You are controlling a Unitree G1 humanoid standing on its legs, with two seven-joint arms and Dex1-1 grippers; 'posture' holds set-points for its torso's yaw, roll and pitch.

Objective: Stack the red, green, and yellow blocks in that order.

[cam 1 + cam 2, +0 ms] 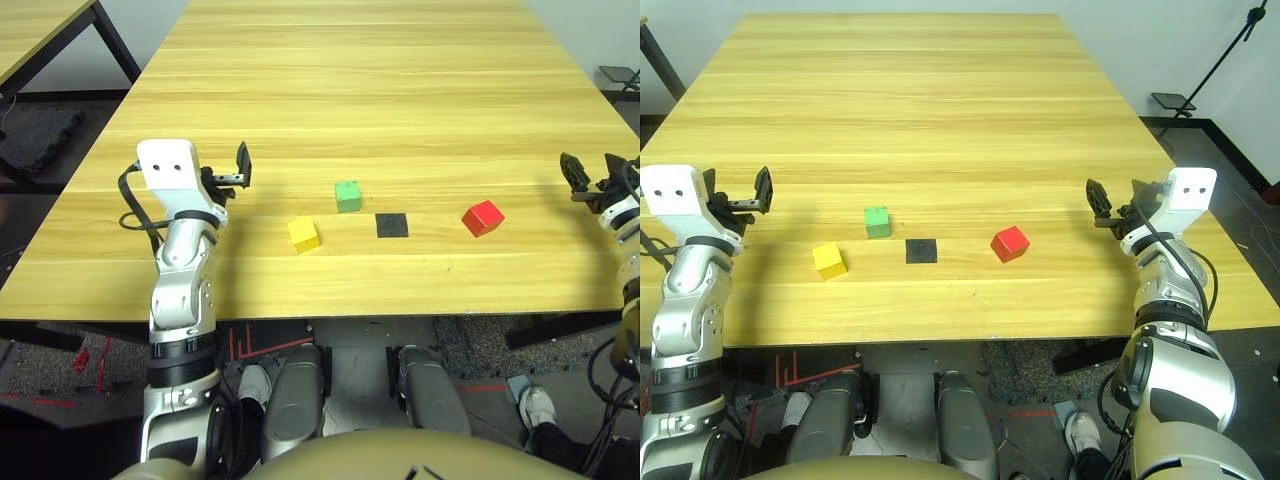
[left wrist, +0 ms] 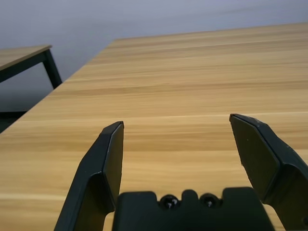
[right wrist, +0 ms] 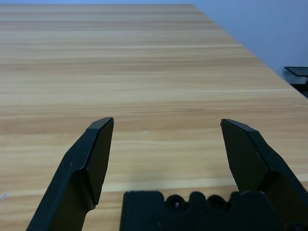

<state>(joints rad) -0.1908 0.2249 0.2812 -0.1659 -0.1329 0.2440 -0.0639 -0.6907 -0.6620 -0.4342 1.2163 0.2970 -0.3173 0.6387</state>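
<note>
Three cubes lie apart near the table's front edge. The red block (image 1: 1010,243) is on the right, the green block (image 1: 877,221) sits left of centre, and the yellow block (image 1: 829,260) lies nearest the front on the left. My left gripper (image 2: 180,139) hovers open and empty at the table's left side, well left of the yellow block. Over on the right side, clear of the red block, my right gripper (image 3: 166,137) is open too, nothing between its fingers. Both point away across the table.
A flat black square patch (image 1: 921,250) lies on the wooden table (image 1: 960,120) between the green and red blocks. A second table (image 1: 40,30) stands to the far left, and a stand (image 1: 1215,70) rises at the far right beyond the table edge.
</note>
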